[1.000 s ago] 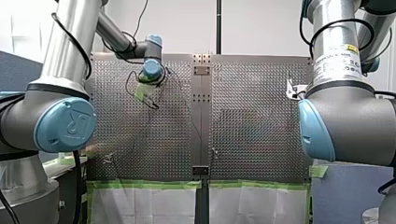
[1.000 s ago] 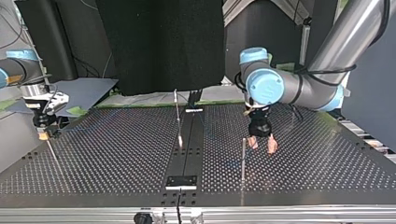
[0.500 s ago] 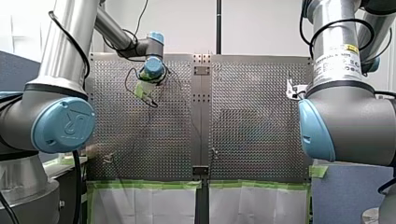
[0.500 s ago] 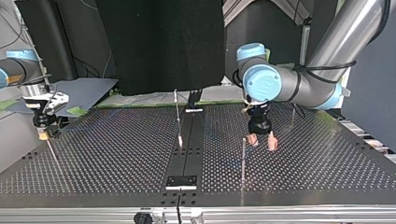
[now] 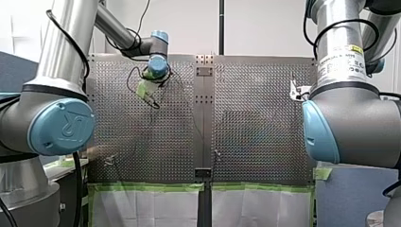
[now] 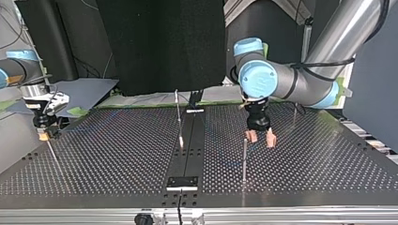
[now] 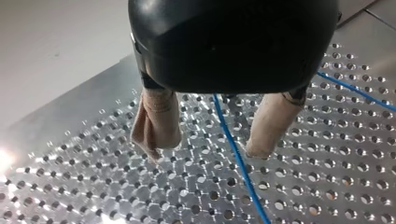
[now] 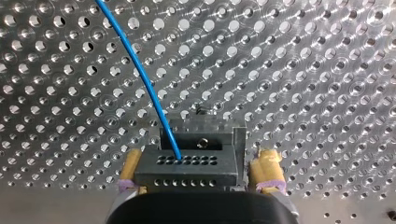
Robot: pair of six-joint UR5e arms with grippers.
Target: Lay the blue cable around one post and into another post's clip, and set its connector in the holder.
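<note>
My right tool [image 8: 200, 161] is clamped on the dark grey connector [image 8: 187, 171]. Its yellow pads [image 8: 267, 170] press against the block's two sides, and the blue cable [image 8: 144, 84] leaves the block's upper face between them. From there the cable curves away ahead of the tool over the perforated desk [image 8: 303, 70]. Just ahead of the connector stands a small metal bracket [image 8: 201, 135] with a screw in it. It seems to touch the block, though the block hides where they meet. My left tool [image 7: 203, 150] hangs above the desk with its beige padded fingers [image 7: 156, 123] well apart and nothing between them. The cable lies on the desk under that gap, nearer one finger than the other. It runs from beneath the black tool body on past the fingertips, and a second stretch of it crosses the desk farther off to one side. In the top view the left tool's fingertips are just beside the top of a thin upright post [image 6: 244, 159]. A second post [image 6: 178, 117] with a pale tip stands farther from this tool, toward the desk's dark middle strip. Farthest from the left tool, my right tool is low over the desk at its far side edge, well apart from both posts.
</note>
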